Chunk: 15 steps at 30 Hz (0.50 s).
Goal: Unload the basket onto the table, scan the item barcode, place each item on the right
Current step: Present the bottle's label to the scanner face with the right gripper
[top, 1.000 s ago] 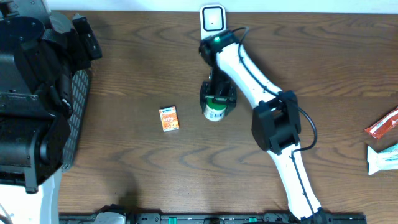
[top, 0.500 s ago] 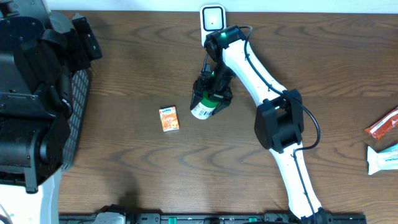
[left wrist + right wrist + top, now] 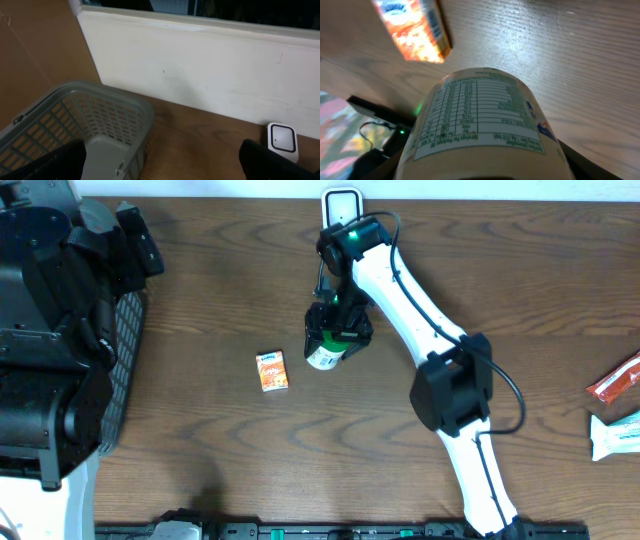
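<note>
Grey basket (image 3: 100, 125) lower left; white scanner (image 3: 282, 140) lower right; pale wall (image 3: 200, 75) behind

We work on a dark brown wood-grain table (image 3: 200, 440), whose far edge meets a plain white wall panel (image 3: 200, 65). We note a dark strip above that panel and a flat brown surface (image 3: 30, 55) to its left. Light leaves a pale sheen on the tabletop.

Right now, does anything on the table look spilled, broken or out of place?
Nothing looks spilled or broken. The bottle is tilted only because the right gripper holds it, not far from the scanner. The small orange box lies flat and intact. A red packet lies at the right edge, partly out of view.
</note>
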Tool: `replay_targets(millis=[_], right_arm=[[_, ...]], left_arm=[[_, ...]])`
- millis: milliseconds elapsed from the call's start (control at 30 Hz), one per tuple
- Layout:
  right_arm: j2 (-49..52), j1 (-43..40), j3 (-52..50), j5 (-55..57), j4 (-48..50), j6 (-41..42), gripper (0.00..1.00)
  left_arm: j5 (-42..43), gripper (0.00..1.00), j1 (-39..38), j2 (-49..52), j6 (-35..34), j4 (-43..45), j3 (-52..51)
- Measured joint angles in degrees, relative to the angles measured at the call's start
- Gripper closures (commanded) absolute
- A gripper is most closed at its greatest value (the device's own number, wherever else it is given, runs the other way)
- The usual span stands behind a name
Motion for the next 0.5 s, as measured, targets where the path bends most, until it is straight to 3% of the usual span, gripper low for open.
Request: replay_targets(millis=[267,500], right_arm=[[-15.6,2.1,0.1,12.3,2.1,1.4,0.53],[-25.1,3.0,0.7,25.2,14.1,1.1,0.53]], left_arm=[[0.0,0.02,0.0,0.0,0.0,0.0,0.0],[0.0,0.02,0.0,0.0,0.0,0.0,0.0]])
